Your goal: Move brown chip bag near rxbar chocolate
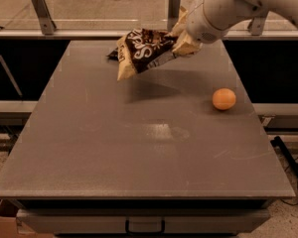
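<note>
Gripper (183, 39) hovering above far end of counter (139, 148), fingers clamping right end of brown chip bag (144, 51); bag hanging airborne, tilting. Rxbar chocolate (111, 55) likely dark sliver peeking at bag's left. Moving quickly beside bar, not atop it, looking wise.

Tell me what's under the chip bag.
The claw holds the chip bag in the air over the far end of the table. Below it: bare surface and its shadow. A dark bar peeks out behind its left edge, mostly covered.
</note>
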Controlling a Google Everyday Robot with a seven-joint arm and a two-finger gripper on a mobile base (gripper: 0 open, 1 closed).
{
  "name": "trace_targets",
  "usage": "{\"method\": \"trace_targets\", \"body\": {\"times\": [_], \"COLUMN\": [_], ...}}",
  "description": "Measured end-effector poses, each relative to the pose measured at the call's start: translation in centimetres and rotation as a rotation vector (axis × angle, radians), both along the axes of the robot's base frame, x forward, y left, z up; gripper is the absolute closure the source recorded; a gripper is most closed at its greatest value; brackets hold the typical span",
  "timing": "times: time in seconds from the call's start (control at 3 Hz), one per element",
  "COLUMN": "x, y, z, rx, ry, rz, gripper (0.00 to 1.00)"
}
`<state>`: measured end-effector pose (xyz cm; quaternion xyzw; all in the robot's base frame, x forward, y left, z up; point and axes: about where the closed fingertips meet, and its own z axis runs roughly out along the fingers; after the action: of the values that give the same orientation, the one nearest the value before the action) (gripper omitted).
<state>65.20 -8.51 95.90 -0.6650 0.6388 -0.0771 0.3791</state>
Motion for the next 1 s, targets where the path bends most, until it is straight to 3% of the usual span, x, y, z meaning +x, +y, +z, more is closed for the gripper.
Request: {"method": "trace_targets", "body": {"times": [0.33,0.67,1.0], "x": [5.4,8.9,10.8], "y": [-2.5,-4.6,-5.1], "z": [-1.2,-2.6,-4.0], "rx": [-0.014,-0.009,-0.008], "ry": [-0.030,-0.042,-0.041], "rz": [-0.051,-0.103,-0.134], "gripper": [1.00,1.00,0.84]}}
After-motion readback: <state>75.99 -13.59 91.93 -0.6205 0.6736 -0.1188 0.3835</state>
